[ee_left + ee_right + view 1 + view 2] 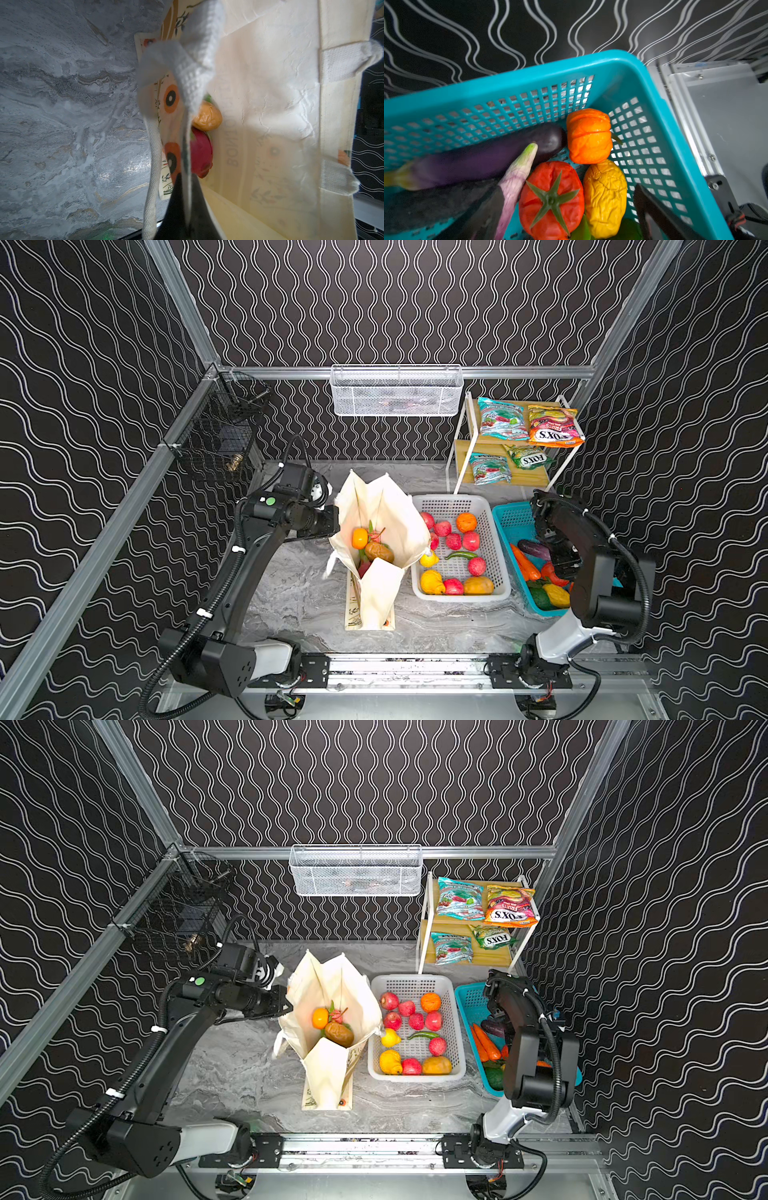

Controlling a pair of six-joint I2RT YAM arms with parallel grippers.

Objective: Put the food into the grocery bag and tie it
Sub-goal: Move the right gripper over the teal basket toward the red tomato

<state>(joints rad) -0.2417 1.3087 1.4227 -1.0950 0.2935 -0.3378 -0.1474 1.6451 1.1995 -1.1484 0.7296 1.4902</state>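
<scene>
- Noting the right gripper (569,187) first, on my near right: jaws spread wide with nothing between them, hanging over the teal basket (529,79).
- The tomato (551,199) lies directly below the gap of those jaws, stem star facing up. A wrinkled yellow fruit (605,197) touches one side and a pale eggplant tip (519,170) touches the other.
- My judgement: the tomato is round, so there is no long axis to match. A straight descent should do, though the neighbours crowd the fingers' path.
- The grocery bag (380,593) stands upright mid-table with its mouth open. It is to the right gripper's left, with the white basket (453,502) between them.
- The left gripper (187,178) is clenched on the bag's rim cloth, at the bag's left side. That leaves the right arm free, and it is the one nearer the tomato.
- Already inside the bag: an orange (206,118) and a dragon fruit (200,152).
- Farthest back, on the shelf (465,443): the orange candy packet (555,425) and the teal candy packet (500,418), not yet bagged.
</scene>
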